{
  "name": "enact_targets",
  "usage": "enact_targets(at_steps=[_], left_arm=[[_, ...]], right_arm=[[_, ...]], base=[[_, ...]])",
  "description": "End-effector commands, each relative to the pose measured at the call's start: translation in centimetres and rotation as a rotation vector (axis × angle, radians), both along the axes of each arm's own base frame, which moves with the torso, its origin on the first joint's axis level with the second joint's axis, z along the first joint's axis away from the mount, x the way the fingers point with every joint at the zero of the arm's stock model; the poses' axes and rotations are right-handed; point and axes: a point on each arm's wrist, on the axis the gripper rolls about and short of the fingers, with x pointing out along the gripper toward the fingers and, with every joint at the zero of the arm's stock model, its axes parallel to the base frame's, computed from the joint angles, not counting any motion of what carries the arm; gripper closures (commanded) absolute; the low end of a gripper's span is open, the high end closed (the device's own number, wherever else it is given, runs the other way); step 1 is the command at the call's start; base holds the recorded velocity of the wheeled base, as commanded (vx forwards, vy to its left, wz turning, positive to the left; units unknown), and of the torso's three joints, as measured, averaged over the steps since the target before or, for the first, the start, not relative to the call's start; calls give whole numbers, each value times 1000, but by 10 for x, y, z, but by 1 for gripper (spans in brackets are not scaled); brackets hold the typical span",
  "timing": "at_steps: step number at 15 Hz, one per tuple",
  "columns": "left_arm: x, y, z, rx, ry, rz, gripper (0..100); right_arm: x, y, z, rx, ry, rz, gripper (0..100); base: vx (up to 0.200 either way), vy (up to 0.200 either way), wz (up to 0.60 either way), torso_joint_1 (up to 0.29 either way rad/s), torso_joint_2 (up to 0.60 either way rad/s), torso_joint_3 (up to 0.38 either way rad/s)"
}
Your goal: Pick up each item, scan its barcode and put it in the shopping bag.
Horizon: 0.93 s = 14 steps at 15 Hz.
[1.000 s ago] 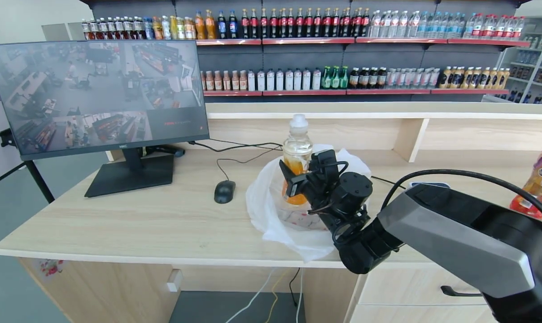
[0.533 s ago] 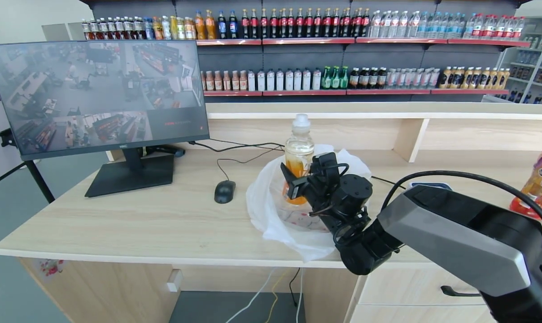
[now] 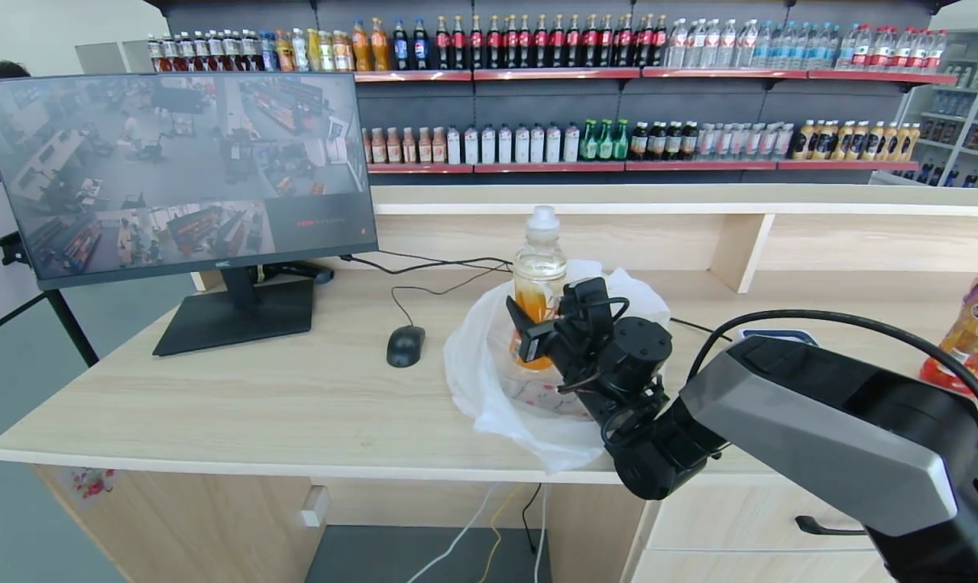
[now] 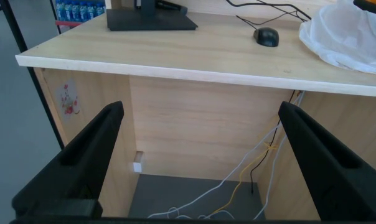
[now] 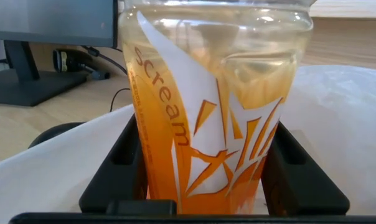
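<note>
One orange drink bottle [image 3: 539,275] is being held upright in the mouth of the white shopping bag [image 3: 473,380] on the table [image 3: 254,405], with the right pincer [image 3: 537,324] clamping it around the lower body. The left pincer [image 4: 200,109] is hanging wide open, down low facing the table's front. Another bottle [image 3: 975,324] is sitting at the table's far right end.

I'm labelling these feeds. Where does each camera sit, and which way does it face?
Head: on the head, looking down at the counter; right gripper holds the bottle at the bag.
Left wrist: low, facing the counter's front; open left gripper frames it.
Right wrist: close on the bottle in its gripper.
Shared: head and left wrist both show the mouse.
</note>
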Motion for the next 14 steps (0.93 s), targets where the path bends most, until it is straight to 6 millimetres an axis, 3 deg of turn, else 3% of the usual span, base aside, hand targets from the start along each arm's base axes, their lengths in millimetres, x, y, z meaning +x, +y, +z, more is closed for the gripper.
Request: enact_targets(at_steps=[1,2,8,14], left_arm=[[0,0,0,0,-1,0,0],[0,0,0,0,-1,1,0],[0,0,0,0,-1,0,0],[0,0,0,0,-1,0,0]], right_arm=[[-1,-1,-1,5,-11,-1,100],[-1,-1,0,9,-17,-1,0],[-4,-5,5,22,-19,-3,0],[-13,-6,43,63,-90,-20,0]], base=[[0,0,0,0,0,0],[0,0,0,0,0,0],[0,0,0,0,0,0],[0,0,0,0,0,0]])
